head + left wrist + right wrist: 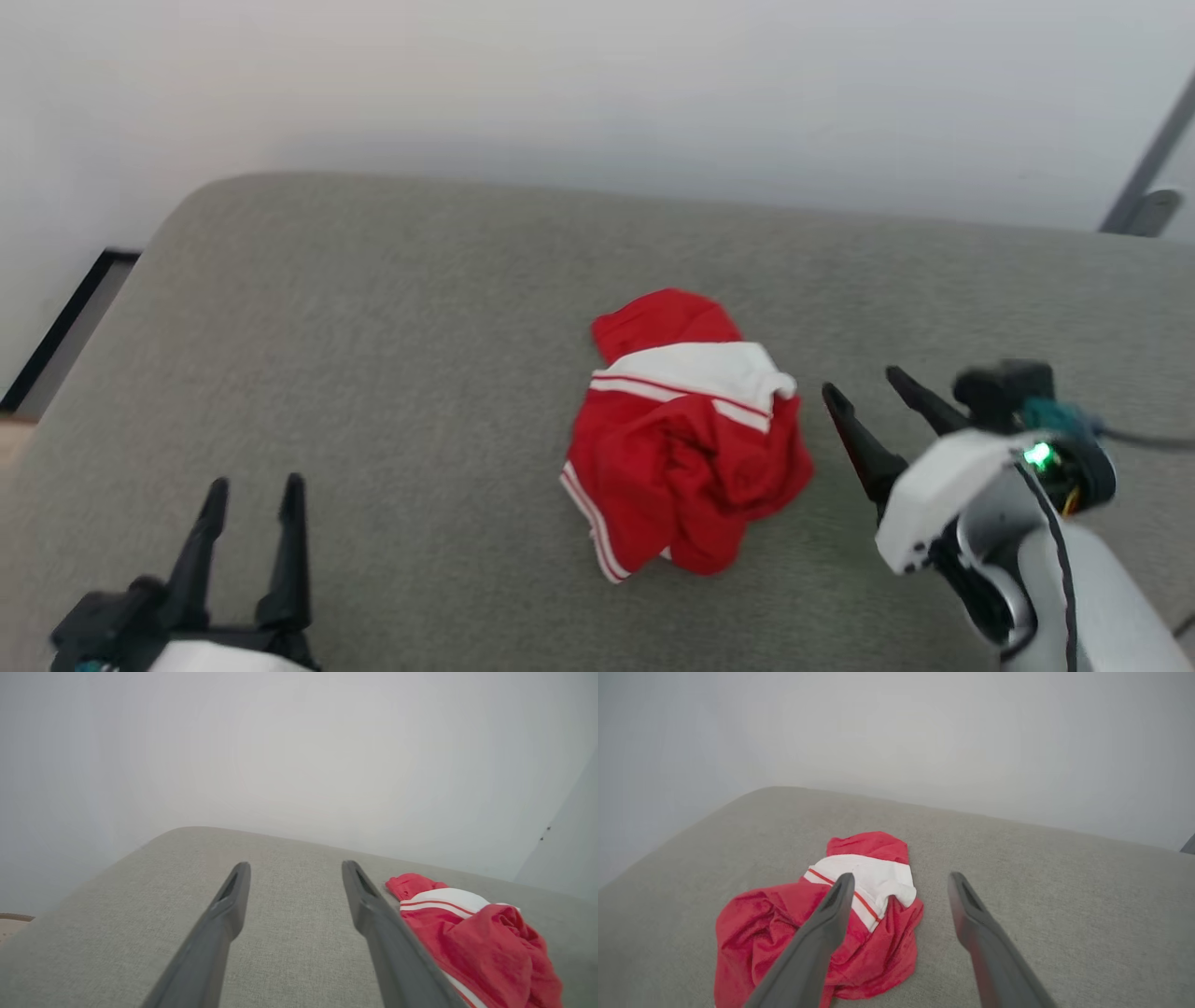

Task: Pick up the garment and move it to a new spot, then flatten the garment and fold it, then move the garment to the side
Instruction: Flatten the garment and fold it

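Opening stage of the task, with the pick-up not yet begun. The garment is shown crumpled in a loose heap near the middle of the grey upholstered surface. A white sleeve panel with red-and-white trim lies across the heap toward 12 o'clock, and a striped edge trails out at 7 o'clock; no lettering is exposed. In the head view the right gripper is seen just beside the heap at its 3 o'clock, fingers spread apart and empty, pointing toward 11 o'clock. No contact with the cloth can be made out. The left gripper is held well apart at 8 o'clock of the heap, its fingers likewise spread and empty. The step in hand is judged to be the first grasp. It is best done by lowering the right fingers over a raised fold at the 3 o'clock rim of the heap, so that a ridge of cloth is taken between them rather than pressed into the cushion. A thin fold should be sought, since a bunched pinch is likely to lift the shirt as a ball and make later flattening harder. The striped edge at 7 o'clock is suggested as a hold for the left gripper, a hem giving a straight line for spreading.
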You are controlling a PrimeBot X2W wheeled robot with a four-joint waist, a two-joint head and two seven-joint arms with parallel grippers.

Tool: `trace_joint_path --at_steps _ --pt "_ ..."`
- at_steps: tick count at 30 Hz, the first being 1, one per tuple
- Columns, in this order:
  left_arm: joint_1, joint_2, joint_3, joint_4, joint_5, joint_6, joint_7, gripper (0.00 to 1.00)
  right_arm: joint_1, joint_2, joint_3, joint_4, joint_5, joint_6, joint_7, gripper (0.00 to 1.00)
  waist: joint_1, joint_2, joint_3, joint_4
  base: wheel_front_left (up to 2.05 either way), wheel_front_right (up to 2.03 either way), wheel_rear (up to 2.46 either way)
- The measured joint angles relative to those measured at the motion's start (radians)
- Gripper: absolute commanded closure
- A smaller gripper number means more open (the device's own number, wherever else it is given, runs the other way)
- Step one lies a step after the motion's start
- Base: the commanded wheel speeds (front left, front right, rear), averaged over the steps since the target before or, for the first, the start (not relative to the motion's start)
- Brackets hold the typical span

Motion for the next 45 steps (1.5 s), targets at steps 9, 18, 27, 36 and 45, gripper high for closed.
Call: trace_joint_path --at_steps 9,18,27,36,45 --pt "-0.080 -0.004 -0.088 0.033 -0.032 0.000 0.000 0.00 -0.199 -0.127 0.162 0.139 0.070 0.000 0.186 0.00 0.0000 -0.0001 0.072 0.101 0.00 0.00 0.00" --pt "-0.148 -0.016 -0.170 0.068 -0.055 0.000 0.000 0.00 -0.360 -0.216 0.276 0.286 0.177 0.000 0.358 0.00 0.0000 -0.0001 0.140 0.201 0.00 0.00 0.00" --pt "-0.185 -0.022 -0.189 0.091 -0.076 0.000 0.000 0.00 -0.458 -0.236 0.367 0.386 0.240 0.000 0.411 1.00 0.0000 0.0000 0.191 0.255 0.00 0.00 0.00" --pt "-0.177 -0.017 -0.146 0.088 -0.082 0.000 0.000 0.00 -0.503 -0.273 0.361 0.332 0.318 0.000 0.361 1.00 0.0000 0.0000 0.181 0.211 0.00 0.00 0.00" --pt "-0.168 -0.001 -0.119 0.077 -0.079 0.000 0.000 0.00 -0.465 -0.365 0.215 0.239 0.327 0.000 0.339 1.00 0.0000 -0.0001 0.161 0.139 0.00 0.00 0.00"
